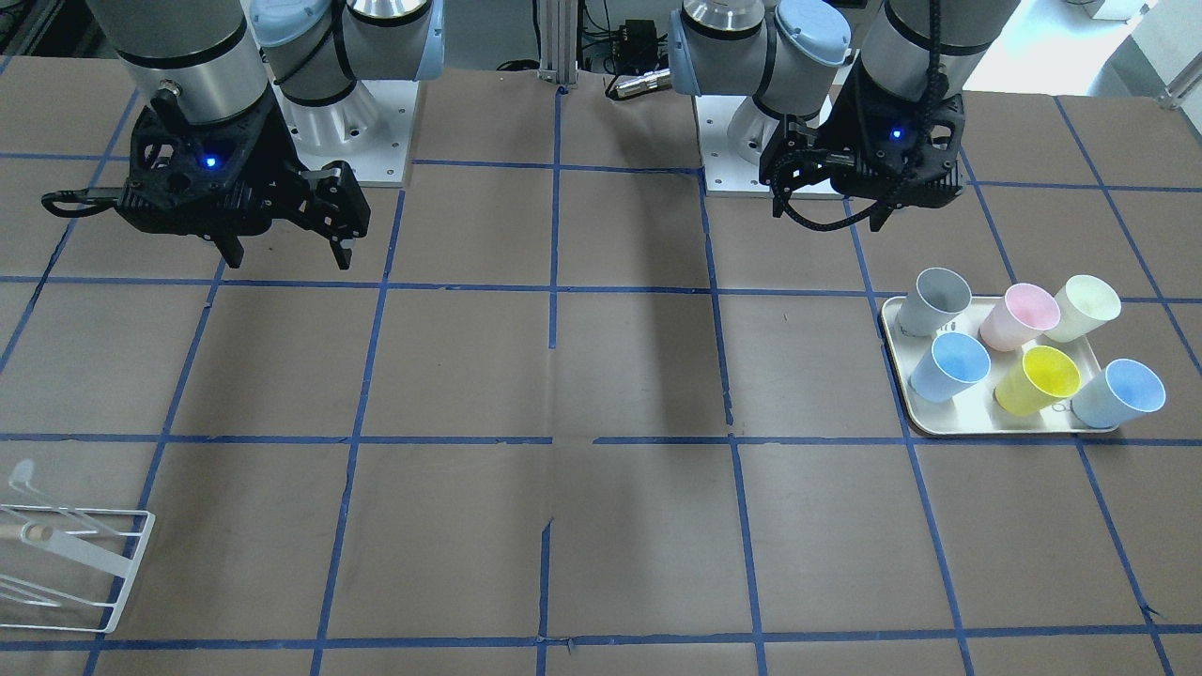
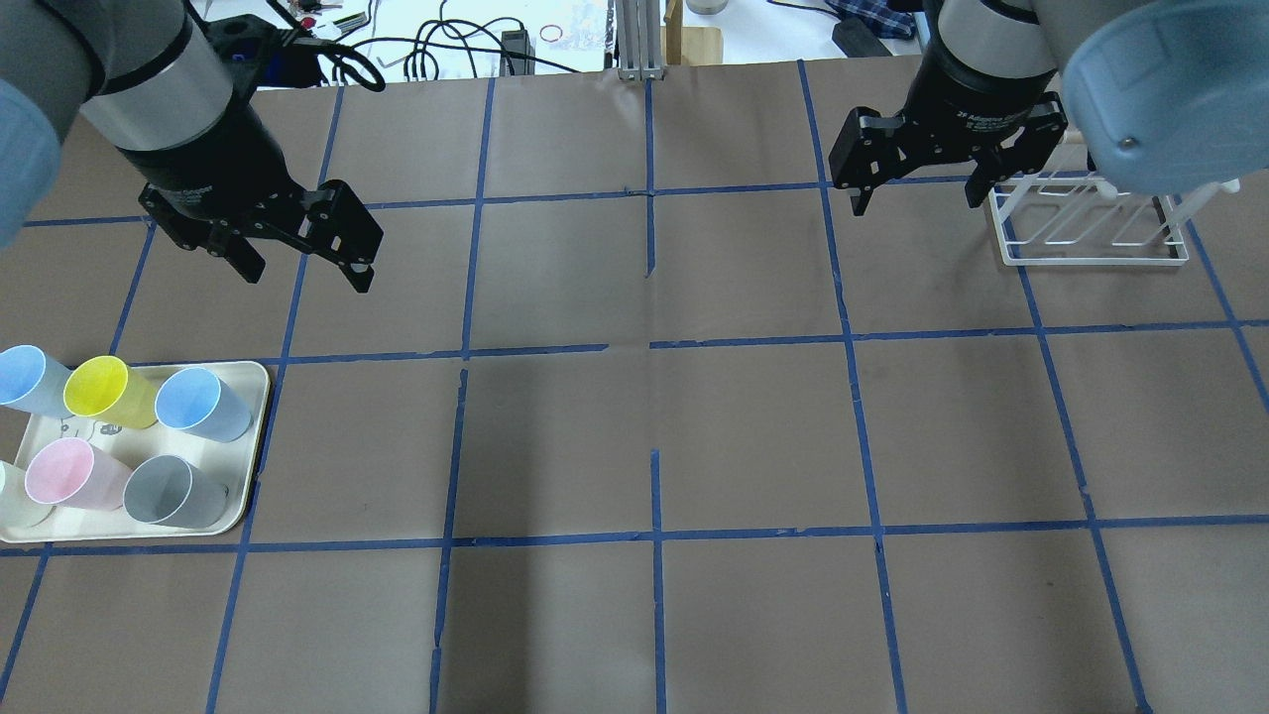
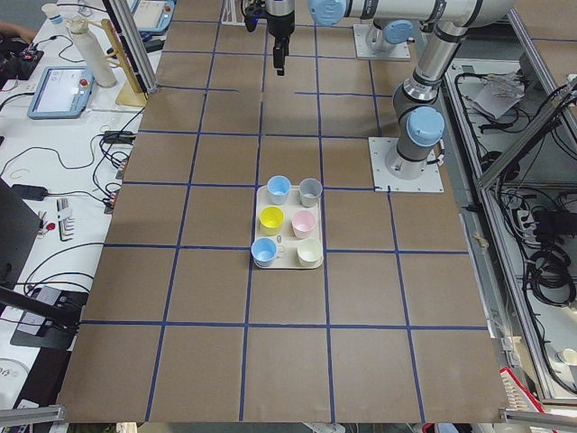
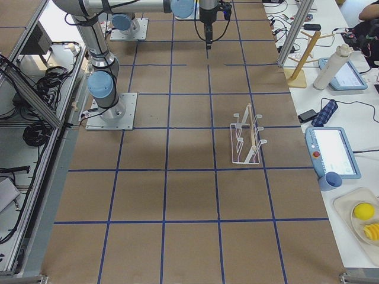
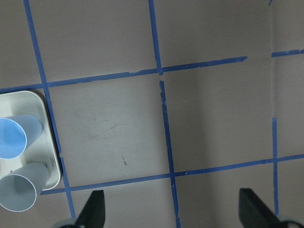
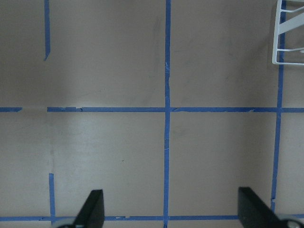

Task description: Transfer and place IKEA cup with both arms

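Over at the table's left end, a cream tray (image 2: 260,416) holds six upright cups in two rows. The IKEA cup (image 2: 173,491), pale grey, stands in the row nearer the robot. It is at the end of that row toward the table's middle, just beside a pink cup (image 2: 61,474), with a light blue cup (image 2: 201,403) behind it. Nothing touches it.

The left arm reaches forward level with the tray with its wrist turned straight down. The left gripper (image 2: 305,273) hangs above bare brown table (image 2: 644,436), beside the tray, toward the table's middle, and apart from it. Its fingers are spread wide and hold nothing. From its wrist camera both fingertips (image 5: 93,210) show at the lower edge, and the tray's corner lies off to one side.

The right arm takes much the same pose, wrist pointing down. The right gripper (image 2: 917,198) hovers over the table, fingers likewise spread and empty. Beside it, at the far right, stands a white wire rack (image 2: 1086,238).
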